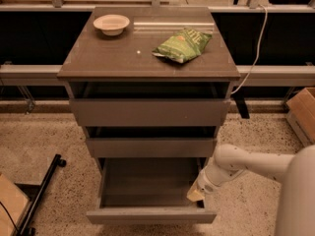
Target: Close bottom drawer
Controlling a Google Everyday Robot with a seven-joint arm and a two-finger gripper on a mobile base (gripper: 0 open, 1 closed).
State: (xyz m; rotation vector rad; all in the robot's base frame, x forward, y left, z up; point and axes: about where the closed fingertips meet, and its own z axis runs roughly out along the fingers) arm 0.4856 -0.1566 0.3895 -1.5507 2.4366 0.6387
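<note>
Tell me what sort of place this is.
Probably a lab or workshop: a drawer cabinet on speckled floor, a cardboard box, a cable, with the gripper at the right side of the open bottom drawer.

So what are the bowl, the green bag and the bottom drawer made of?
The bowl looks ceramic or plastic: smooth, pale cream. The green bag: crinkly plastic film, shiny creases. The bottom drawer: likely laminated board, flat matte grey-brown. The pincer sits by its right wall.
</note>
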